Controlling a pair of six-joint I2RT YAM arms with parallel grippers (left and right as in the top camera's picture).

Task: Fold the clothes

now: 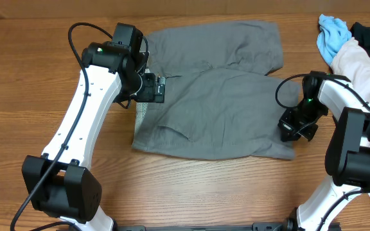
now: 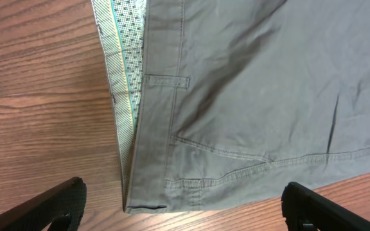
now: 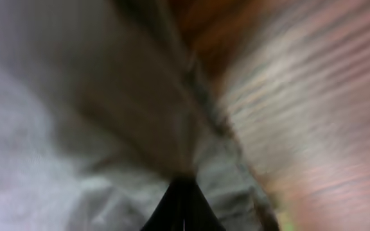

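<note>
The medium-gray cotton shorts lie flat in the middle of the brown wooden surface. The right claw is clenched at their near-right hem, apparently pinching cloth. The left claw hangs released over the waistband. Lift the hem low and carry it leftward evenly, avoiding bunching.

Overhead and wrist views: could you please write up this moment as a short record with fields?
shorts: gray, spread flat on the wooden table, both legs showing, not yet folded
waistband lining: pale, speckled, showing at the edge nearest the left arm
left gripper: open, above the waistband, holding nothing
right gripper: shut on the shorts' right hem; wrist view is blurred
other items: light-blue cloth and whitish-pink garment, far right
</note>
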